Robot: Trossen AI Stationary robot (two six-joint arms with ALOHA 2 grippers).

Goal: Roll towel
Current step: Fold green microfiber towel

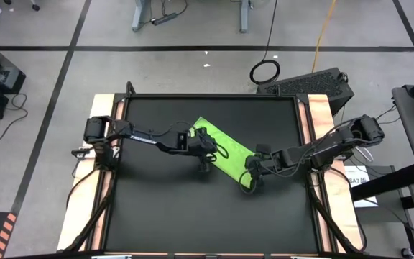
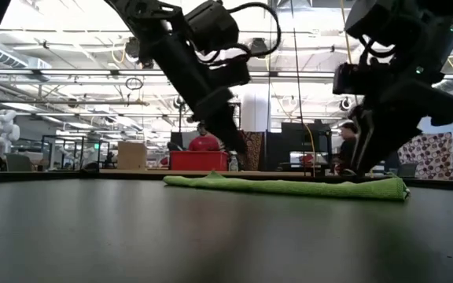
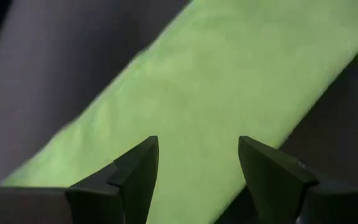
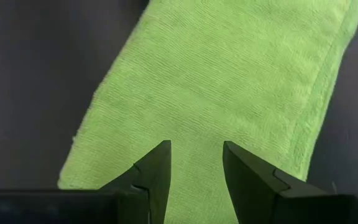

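from above, the towel (image 1: 228,155) lies flat in a long strip on the black table (image 1: 164,216). the left tool (image 1: 205,160) and right tool (image 1: 251,181) hang over its two ends. the wrist views show both released. rolling has not begun; next, pinch one end.

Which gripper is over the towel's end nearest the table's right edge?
The right gripper, fingers open, over the towel's lower-right end. The left gripper, also open, sits over the opposite, upper-left part.

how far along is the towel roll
Done: the towel lies flat as a long folded strip on the table. In hand: the left gripper and right gripper are both open just above it, one near each end. Left: all the rolling; no roll shows yet.
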